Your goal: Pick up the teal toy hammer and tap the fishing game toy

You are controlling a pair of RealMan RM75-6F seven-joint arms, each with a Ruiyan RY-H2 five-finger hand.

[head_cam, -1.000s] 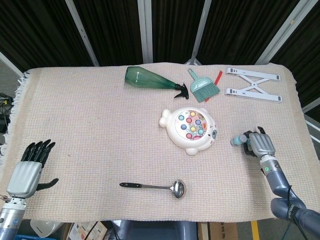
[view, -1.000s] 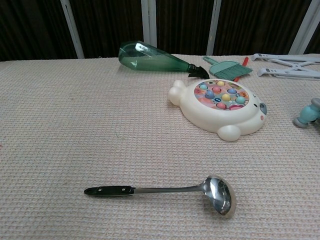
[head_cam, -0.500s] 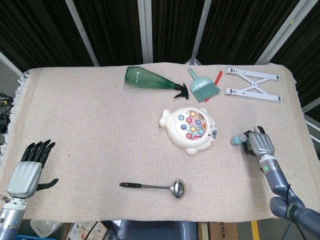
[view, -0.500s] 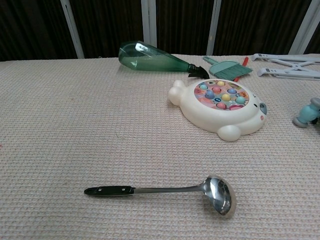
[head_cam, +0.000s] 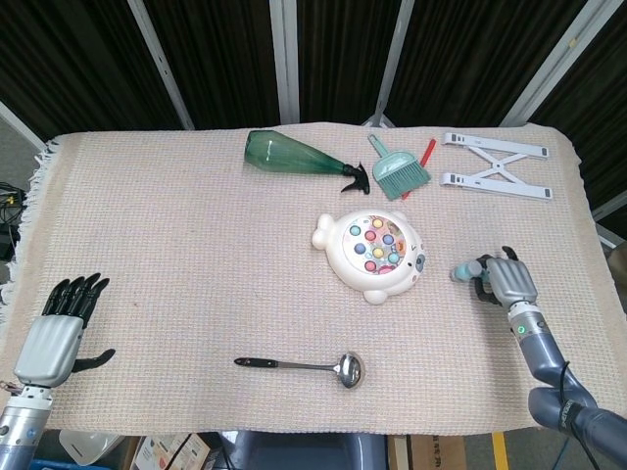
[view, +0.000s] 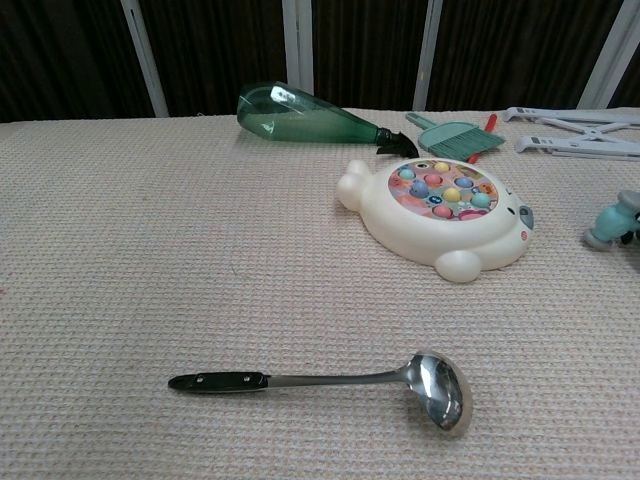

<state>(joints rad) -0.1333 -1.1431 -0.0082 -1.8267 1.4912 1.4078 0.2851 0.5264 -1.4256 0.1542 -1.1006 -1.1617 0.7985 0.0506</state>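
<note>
Right hand [head_cam: 509,281]: clamped on hammer [head_cam: 464,272], just right of fishing toy [head_cam: 372,253] | Left hand [head_cam: 57,328]: fingers apart, holding nothing | Writing: none legible

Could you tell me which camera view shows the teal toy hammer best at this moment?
The head view: it shows the teal toy hammer gripped by the right robot hand, its head pointing toward the fishing game toy. The chest view catches only the hammer's head at the right edge; the hand is cut off.
</note>
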